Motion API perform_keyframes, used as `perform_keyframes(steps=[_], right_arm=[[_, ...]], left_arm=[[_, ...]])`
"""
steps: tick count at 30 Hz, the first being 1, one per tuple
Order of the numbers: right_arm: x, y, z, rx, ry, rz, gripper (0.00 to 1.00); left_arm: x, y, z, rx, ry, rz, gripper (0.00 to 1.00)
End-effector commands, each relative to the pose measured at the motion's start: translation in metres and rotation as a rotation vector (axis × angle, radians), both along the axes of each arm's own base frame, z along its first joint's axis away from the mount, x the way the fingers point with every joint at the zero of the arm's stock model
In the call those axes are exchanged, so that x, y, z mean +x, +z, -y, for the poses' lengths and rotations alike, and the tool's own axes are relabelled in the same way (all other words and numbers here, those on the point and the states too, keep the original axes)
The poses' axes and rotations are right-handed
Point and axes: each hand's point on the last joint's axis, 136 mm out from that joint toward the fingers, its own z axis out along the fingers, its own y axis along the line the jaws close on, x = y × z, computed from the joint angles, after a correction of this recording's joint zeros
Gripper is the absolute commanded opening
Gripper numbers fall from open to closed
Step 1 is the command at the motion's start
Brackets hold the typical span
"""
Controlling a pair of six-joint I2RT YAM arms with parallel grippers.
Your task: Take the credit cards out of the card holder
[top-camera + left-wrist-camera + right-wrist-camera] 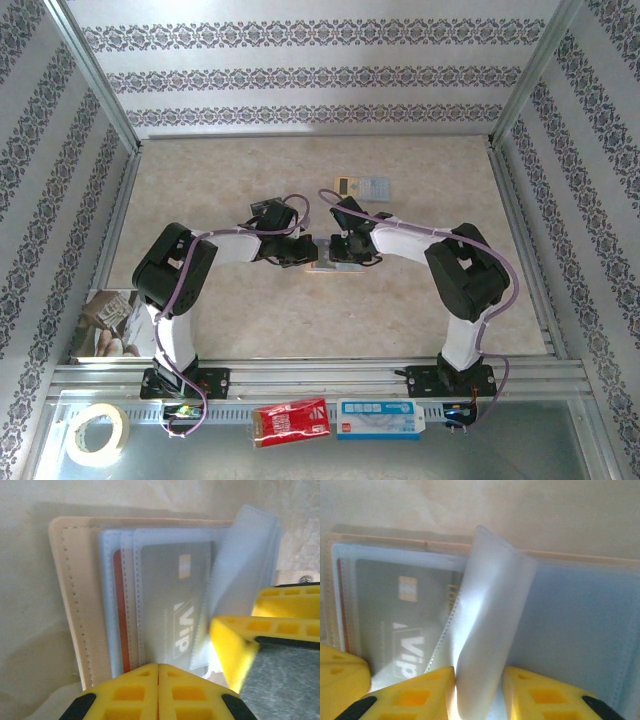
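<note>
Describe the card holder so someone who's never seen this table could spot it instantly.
On the beige table, look between the left gripper and right gripper. The card holder lies open there: tan stitched cover, pale blue clear sleeves over a grey VIP card, unlike the yellow-and-blue rectangle farther back.

Red card (118,615): only a strip visible. Sleeve (485,610) hides the right end of the VIP card (405,615). Holder (570,560) cut off at right.

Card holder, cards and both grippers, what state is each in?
card holder: lying open.
VIP card: inside its sleeve.
red card: sleeved, behind the VIP card.
sleeve leaf: lifted upright.
left gripper: shut, at the holder's edge.
right gripper: part open around the sleeve leaf.
</note>
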Motion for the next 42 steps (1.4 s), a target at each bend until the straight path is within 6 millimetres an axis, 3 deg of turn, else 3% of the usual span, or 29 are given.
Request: perform_keyframes(steps=[1,5,10,13,18,21,26,30,34,42], right_arm=[[-0.011,0.003,0.038,-0.134,-0.066,-0.002,0.36],[-0.009,0.019,0.050,-0.153,-0.105,0.054,0.40],[-0.010,0.021,0.076,-0.186,-0.183,0.071,0.40],[-0.007,0.038,0.082,-0.163,-0.206,0.122,0.39],[0.002,0.072,0.066,-0.049,-0.153,0.223,0.41],[0.004,0.080,0.047,0.004,-0.089,0.225,0.41],[0.004,0.063,0.017,0.031,-0.011,0.158,0.43],[0.005,0.048,-0.003,0.057,0.037,0.101,0.45],[0.004,0.036,-0.020,0.015,0.108,0.053,0.47],[0.006,0.014,-0.016,-0.105,0.108,-0.006,0.53]], left_arm=[[-0.021,-0.031,-0.021,0.150,-0.006,-0.080,0.06],[-0.020,-0.032,-0.018,0.134,-0.009,-0.082,0.06],[-0.010,-0.022,-0.009,0.103,-0.015,-0.060,0.06],[-0.009,-0.018,-0.006,0.089,-0.027,-0.053,0.07],[-0.009,-0.017,-0.003,0.078,-0.038,-0.051,0.08],[-0.009,-0.014,-0.002,0.069,-0.038,-0.046,0.10],[0.000,0.014,0.001,0.000,-0.013,0.013,0.22],[0.009,0.031,-0.014,0.006,0.044,0.061,0.28],[0.012,0.034,-0.029,0.032,0.085,0.071,0.32],[0.011,0.028,-0.038,0.062,0.116,0.062,0.32]])
